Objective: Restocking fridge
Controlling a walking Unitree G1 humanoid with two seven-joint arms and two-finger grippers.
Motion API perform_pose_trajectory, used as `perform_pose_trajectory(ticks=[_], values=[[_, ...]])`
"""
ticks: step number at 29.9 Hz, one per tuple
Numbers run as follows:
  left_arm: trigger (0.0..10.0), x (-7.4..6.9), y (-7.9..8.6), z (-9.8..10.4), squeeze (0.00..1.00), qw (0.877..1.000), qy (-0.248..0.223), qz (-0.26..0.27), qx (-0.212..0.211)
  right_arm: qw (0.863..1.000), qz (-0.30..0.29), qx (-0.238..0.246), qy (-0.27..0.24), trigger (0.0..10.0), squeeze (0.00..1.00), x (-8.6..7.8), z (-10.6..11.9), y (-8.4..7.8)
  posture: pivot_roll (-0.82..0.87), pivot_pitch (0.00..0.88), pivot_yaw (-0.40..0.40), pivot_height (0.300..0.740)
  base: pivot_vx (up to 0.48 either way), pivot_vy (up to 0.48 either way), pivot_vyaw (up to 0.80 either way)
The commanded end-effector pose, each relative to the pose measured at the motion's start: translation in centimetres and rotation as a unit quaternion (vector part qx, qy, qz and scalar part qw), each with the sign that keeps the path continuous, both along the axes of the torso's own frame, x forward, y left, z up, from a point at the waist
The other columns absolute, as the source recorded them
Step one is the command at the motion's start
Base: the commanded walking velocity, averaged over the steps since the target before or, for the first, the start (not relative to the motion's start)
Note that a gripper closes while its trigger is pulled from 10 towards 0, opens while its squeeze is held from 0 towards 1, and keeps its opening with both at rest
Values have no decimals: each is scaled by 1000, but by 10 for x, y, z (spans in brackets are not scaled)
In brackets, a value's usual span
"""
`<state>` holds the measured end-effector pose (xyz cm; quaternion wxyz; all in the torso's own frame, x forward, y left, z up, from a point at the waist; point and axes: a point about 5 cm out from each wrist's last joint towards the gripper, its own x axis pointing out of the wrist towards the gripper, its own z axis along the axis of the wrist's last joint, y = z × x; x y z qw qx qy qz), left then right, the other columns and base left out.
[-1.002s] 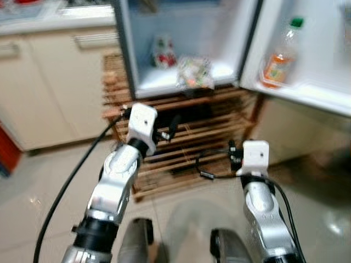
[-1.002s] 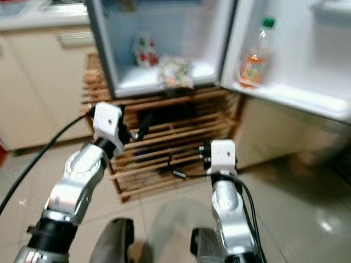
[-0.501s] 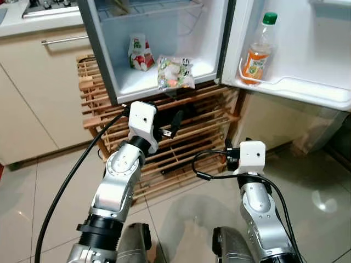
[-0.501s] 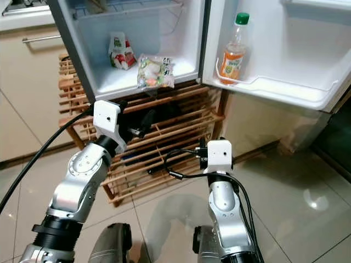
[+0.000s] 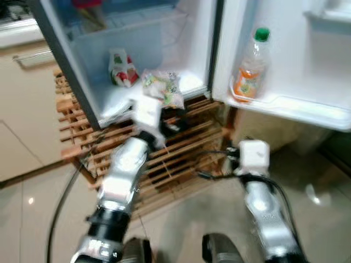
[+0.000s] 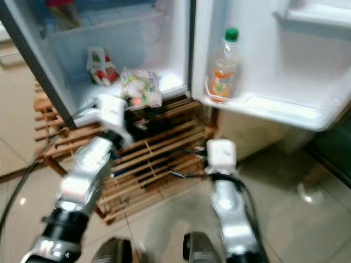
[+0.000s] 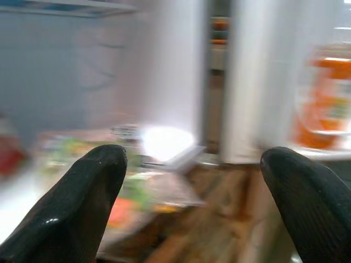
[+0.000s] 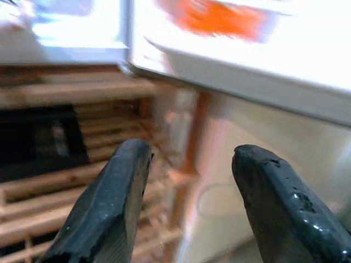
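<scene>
The small fridge stands open on a wooden slatted rack. On its floor sit a red and white carton and a clear bag of colourful food. An orange bottle with a green cap stands in the door shelf. My left gripper is raised just below the fridge's front lip, close under the bag, open and empty; in the left wrist view the bag lies ahead of it. My right gripper hangs lower before the rack, open and empty.
A cream kitchen cabinet stands to the left of the fridge. The open door reaches out on the right above a pale tiled floor. A black cable trails along my left arm.
The camera has swung and blurred. My left gripper has risen toward the fridge's front lip, nearer the bag. The right arm has moved a little too.
</scene>
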<state>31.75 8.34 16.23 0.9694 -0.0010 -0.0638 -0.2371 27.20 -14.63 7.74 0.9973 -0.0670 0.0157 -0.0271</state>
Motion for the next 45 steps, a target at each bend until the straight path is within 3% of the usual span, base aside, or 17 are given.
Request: perform_pose_trajectory(ticks=[1,7,13,16,17,20,23,29,38,45], values=[[10000,3,13,0,0,1000,0,22,2,1000,24,7,-11,10000,380,4,5,14,-69,0,46,625,480,0,0],[10000,6,12,3,0,1000,-10,24,12,1000,26,7,-10,10000,380,4,5,13,-70,0,38,625,480,0,0],[10000,16,0,28,0,999,-31,11,22,999,30,13,-5,10000,384,2,4,14,-74,0,31,625,0,0,0],[10000,25,3,25,0,999,4,40,16,999,27,38,2,10000,376,0,2,14,-78,0,28,625,0,0,0],[10000,35,7,21,0,996,33,76,31,998,27,54,10,10000,365,-1,0,13,-87,0,25,625,0,0,0],[10000,41,9,19,0,994,47,98,30,998,33,52,11,10000,357,-2,-1,13,-91,0,19,625,0,0,0],[10000,55,7,8,0,987,95,127,15,998,37,48,25,10000,353,-5,-4,7,-76,0,-26,625,0,0,0],[10000,64,-5,2,0,987,111,117,28,996,71,35,38,10000,353,-7,-7,10,-61,0,-67,625,0,0,0],[10000,74,-23,-8,0,981,146,103,69,996,76,32,41,10000,349,-7,-6,8,-81,0,-48,625,0,0,0],[10000,85,-26,11,0,979,130,127,89,996,72,30,46,10000,349,-19,-8,8,-144,0,-12,625,0,0,0]])
